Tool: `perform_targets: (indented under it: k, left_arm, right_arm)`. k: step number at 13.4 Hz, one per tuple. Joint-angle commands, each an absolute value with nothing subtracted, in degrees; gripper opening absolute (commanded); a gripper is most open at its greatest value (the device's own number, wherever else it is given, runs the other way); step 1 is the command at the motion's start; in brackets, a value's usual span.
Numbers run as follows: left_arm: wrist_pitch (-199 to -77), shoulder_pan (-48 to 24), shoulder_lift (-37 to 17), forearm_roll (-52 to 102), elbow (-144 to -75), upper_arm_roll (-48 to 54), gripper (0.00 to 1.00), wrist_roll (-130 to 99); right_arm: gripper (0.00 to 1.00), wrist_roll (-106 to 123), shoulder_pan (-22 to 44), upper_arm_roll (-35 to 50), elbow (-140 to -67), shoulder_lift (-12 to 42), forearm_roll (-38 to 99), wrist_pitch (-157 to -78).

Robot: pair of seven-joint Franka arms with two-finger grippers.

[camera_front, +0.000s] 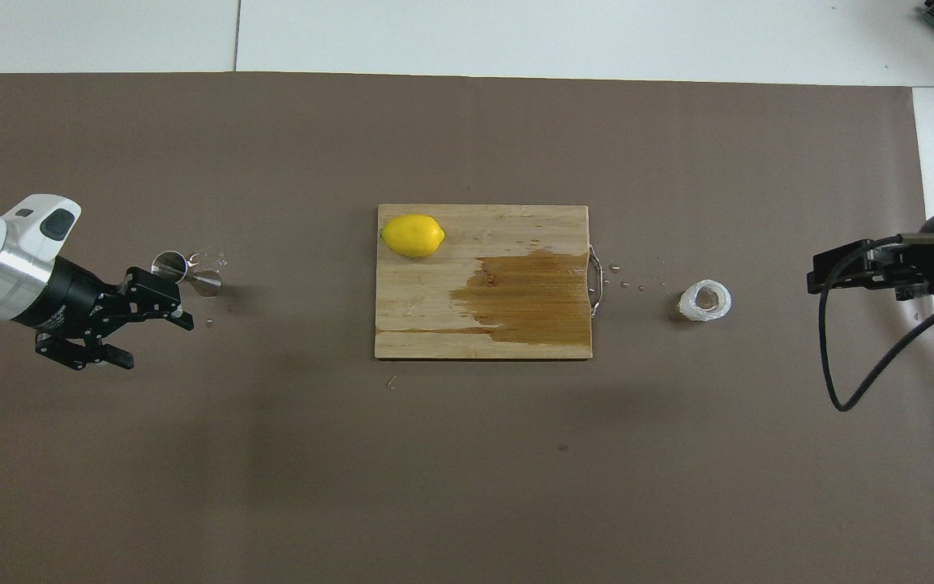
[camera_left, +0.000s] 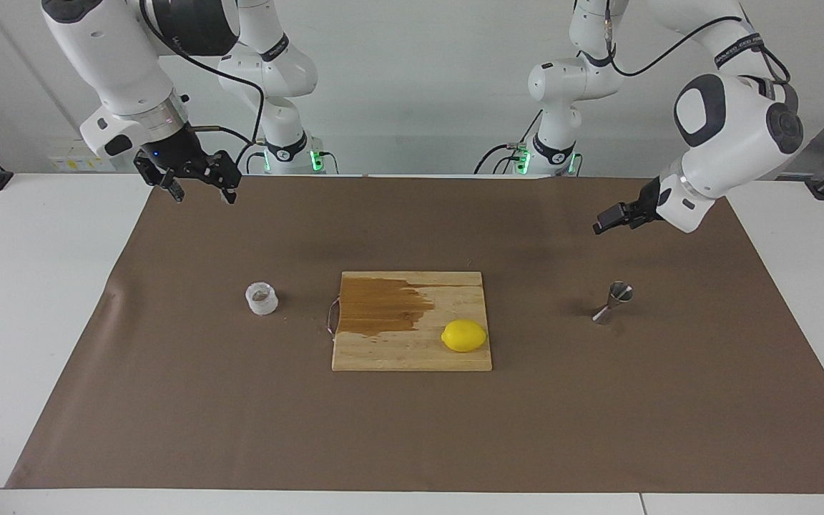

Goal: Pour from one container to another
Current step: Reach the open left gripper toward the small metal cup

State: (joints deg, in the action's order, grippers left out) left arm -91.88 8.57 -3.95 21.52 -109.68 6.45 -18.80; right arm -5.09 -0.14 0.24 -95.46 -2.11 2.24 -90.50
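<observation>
hovering open left gripper [camera_left: 601,227] above jigger [camera_left: 613,302], apart

The left arm reaches in from its base with the elbow high and the forearm sloping down, and its wrist is turned so the left gripper [camera_left: 601,226] [camera_front: 155,320] points mostly downward, tilted toward the middle of the table, raised in the air with its fingers spread apart and empty. The right arm waits at its own end, its right gripper [camera_left: 199,187] [camera_front: 820,276] hanging downward, fingers apart, holding nothing.
</observation>
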Motion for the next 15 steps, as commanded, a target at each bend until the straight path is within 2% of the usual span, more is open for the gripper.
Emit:
perform_targets:
  k: [1, 6, 11, 15]
  left_arm:
    - [-85.01, 11.68, -8.85, 27.06, -105.92, 7.03, 1.0, -21.88]
    - [-74.72, 15.82, -21.42, 38.84, -93.01, 7.12, 1.0, -24.43]
    - [-71.11, 20.82, -26.18, 41.3, -90.36, 7.56, 1.0, -24.52]
    - [-73.64, 21.88, -26.37, 45.61, -90.7, 7.38, 1.0, -35.76]
  right_arm:
    - [1.0, -3.96, -1.23, 0.88, -97.03, -3.34, 3.69, -91.76]
    - [1.0, -3.96, -1.23, 0.88, -97.03, -3.34, 3.69, -91.84]
    - [1.0, -3.96, -1.23, 0.79, -97.03, -3.34, 3.69, -91.76]
    - [1.0, -3.96, -1.23, 0.88, -97.12, -3.34, 3.69, -91.76]
